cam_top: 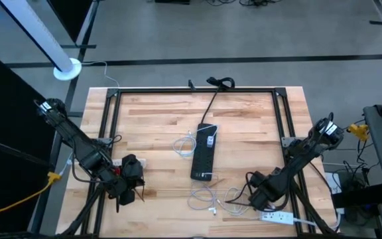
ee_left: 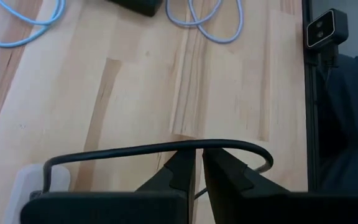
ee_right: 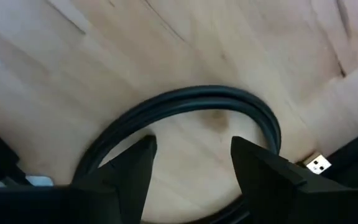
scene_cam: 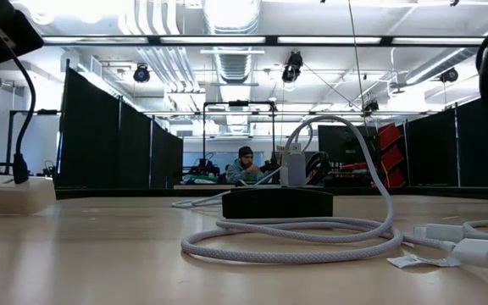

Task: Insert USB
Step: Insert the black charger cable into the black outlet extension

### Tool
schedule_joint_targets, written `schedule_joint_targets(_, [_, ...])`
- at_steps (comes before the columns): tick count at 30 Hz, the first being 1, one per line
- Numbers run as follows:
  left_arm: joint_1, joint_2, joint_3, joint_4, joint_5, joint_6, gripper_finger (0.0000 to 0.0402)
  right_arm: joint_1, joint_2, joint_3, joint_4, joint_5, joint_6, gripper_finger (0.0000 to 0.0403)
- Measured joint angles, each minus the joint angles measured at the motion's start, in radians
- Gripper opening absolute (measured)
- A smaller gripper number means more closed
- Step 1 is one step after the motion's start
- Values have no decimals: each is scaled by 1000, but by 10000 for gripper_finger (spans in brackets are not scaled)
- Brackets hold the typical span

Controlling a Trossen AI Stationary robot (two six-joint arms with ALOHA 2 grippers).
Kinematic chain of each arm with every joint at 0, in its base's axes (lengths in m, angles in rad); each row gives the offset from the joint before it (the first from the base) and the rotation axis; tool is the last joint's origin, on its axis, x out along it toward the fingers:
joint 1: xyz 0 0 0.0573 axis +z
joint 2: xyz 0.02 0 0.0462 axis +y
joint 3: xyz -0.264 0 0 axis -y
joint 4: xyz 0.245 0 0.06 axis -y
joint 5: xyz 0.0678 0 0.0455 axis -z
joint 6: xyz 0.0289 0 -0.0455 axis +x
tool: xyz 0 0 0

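Wooden table (cam_top: 151,119) | black power strip (cam_top: 203,151) at centre awaiting the plug; left gripper (ee_left: 197,168) pressed together, idle left of strip | right gripper (ee_right: 191,155) spread over black cable (ee_right: 185,102), USB plug (ee_right: 317,164) beside it, right of strip

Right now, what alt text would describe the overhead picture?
A black power strip lies mid-table on a wooden table with white cables beside it. The left gripper and right gripper rest near the front corners.
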Motion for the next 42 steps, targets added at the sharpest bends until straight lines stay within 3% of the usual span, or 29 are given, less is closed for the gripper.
schedule_joint_targets(10, [0, 39, 0, 7, 0, -1, 20, 1, -65, 35, 78, 61, 94, 202])
schedule_joint_targets(17, [-3, 91, 0, 35, 0, -6, 20, 3, -14, 19, 184, 50, 125, 201])
schedule_joint_targets(24, [-6, 127, 0, 63, 1, -6, 20, 0, 34, 12, 174, 18, 124, 187])
schedule_joint_targets(28, [-6, 137, 0, 68, 1, -5, 20, -2, 51, 12, 178, 4, 51, 151])
schedule_joint_targets(32, [-6, 135, 0, 76, 1, -5, 20, -5, 53, 11, 183, -2, -95, 47])
schedule_joint_targets(34, [-6, 135, 0, 79, 1, 1, 20, -13, 47, 10, 175, 5, -166, 15])
schedule_joint_targets(39, [-6, 134, 0, 88, -19, 46, 20, -38, 13, 21, 93, 101, -229, 6])
schedule_joint_targets(42, [-6, 134, 0, 89, -88, 98, 20, -64, -5, 65, -106, 300, -258, 5])
